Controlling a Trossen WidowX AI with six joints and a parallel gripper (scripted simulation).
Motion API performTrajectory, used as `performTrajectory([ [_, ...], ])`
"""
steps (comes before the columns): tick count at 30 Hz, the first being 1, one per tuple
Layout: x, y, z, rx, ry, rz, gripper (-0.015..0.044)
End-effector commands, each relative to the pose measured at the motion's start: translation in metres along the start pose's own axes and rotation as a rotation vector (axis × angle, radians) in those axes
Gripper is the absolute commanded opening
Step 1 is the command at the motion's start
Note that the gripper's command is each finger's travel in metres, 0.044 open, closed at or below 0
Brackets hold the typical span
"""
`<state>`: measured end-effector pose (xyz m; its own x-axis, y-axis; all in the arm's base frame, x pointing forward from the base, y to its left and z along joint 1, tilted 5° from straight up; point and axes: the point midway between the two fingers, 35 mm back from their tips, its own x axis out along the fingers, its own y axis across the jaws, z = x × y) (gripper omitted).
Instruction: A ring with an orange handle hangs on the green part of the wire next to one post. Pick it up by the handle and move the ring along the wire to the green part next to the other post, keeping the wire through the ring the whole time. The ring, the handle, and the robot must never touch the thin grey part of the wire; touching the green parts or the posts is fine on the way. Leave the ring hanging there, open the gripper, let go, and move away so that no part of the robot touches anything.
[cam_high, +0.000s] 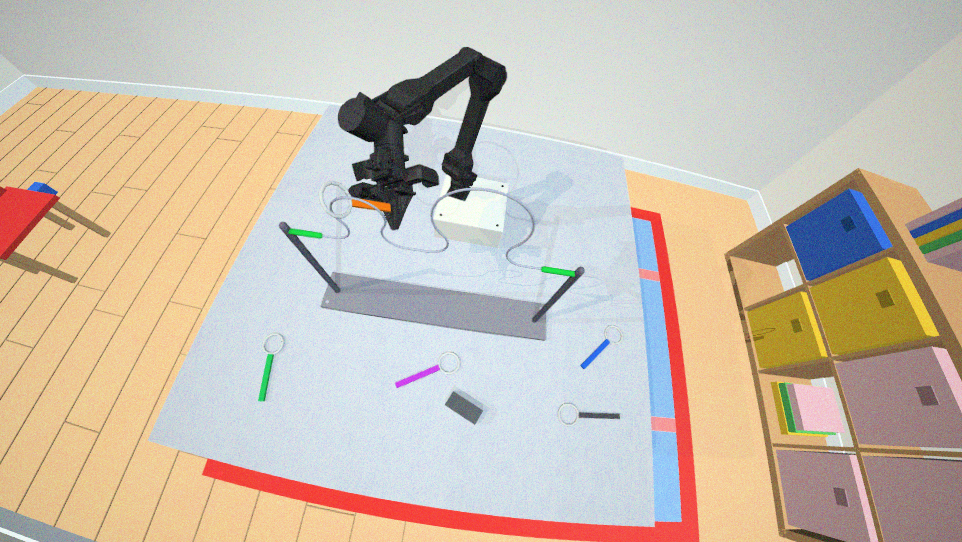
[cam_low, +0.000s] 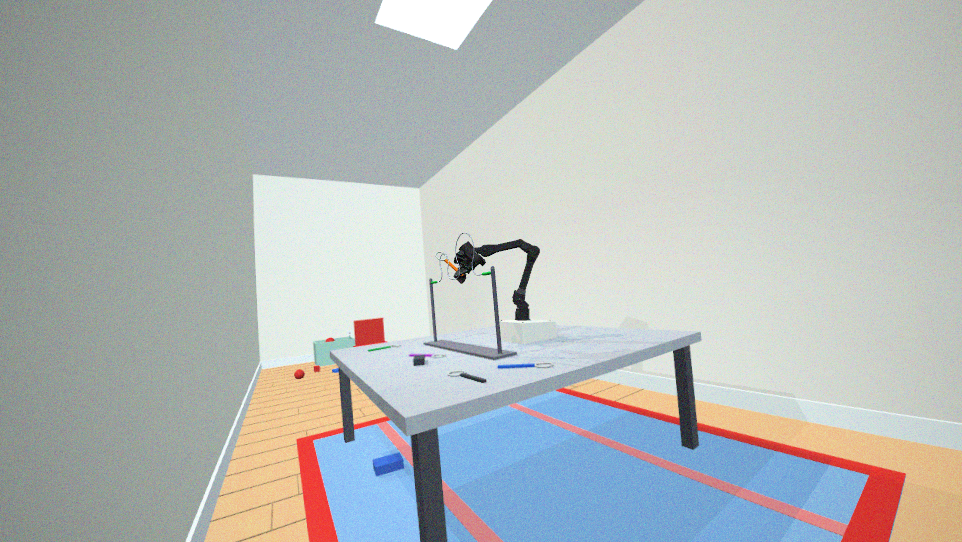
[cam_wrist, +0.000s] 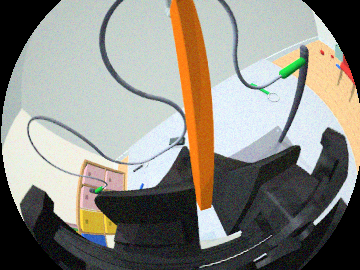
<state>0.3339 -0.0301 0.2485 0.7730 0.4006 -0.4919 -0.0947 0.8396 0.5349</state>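
A pale grey counter (cam_high: 376, 437) (cam_low: 592, 350) (cam_wrist: 225, 115) fills much of the top view. A black jointed arm (cam_high: 430, 84) (cam_low: 528, 269) rises from a white box (cam_high: 469, 228) (cam_low: 531, 331) on it, bends at a high elbow and reaches out to the wire.

The wire stands above a long, flat, dark grey base plate (cam_high: 437, 306) (cam_low: 471, 350) (cam_wrist: 255, 145), between two dark upright posts. The near post in the exterior view (cam_high: 558, 294) (cam_low: 496, 309) is well apart from the far post (cam_high: 309, 257) (cam_low: 432, 309) (cam_wrist: 299, 90). The grey wire (cam_high: 533, 225) (cam_low: 456, 241) (cam_wrist: 102, 42) curls and loops, with a bright green part at each end, beside its post.

The black hand (cam_high: 397, 208) (cam_low: 459, 274) (cam_wrist: 188, 150) is closed on the orange handle (cam_high: 369, 207) (cam_low: 451, 265) (cam_wrist: 195, 100) — a straight, flat-sided bar, vivid orange, with a darker side face in the wrist view. In the exterior view it slants up to a thin, pale, round ring (cam_high: 321, 195) (cam_low: 441, 252). The ring is near the far post, around or across the small curl of grey wire; whether it touches the wire, I cannot tell.

On the counter lie four smaller ring tools, with green (cam_high: 265, 377) (cam_low: 380, 348) (cam_wrist: 261, 89), magenta (cam_high: 417, 376), blue (cam_high: 595, 354) (cam_low: 516, 366) and black (cam_high: 599, 415) (cam_low: 473, 378) handles — plus a dark grey block (cam_high: 464, 407) (cam_low: 418, 360).
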Motion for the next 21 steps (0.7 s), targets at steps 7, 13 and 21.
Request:
performTrajectory([
  [7, -0.001, -0.014, 0.002, -0.198, -0.013, -0.119, -0.0150],
  [13, -0.001, -0.022, 0.004, -0.310, -0.021, -0.188, -0.0150],
  [21, -0.003, -0.033, 0.008, -0.461, -0.032, -0.281, -0.0150],
])
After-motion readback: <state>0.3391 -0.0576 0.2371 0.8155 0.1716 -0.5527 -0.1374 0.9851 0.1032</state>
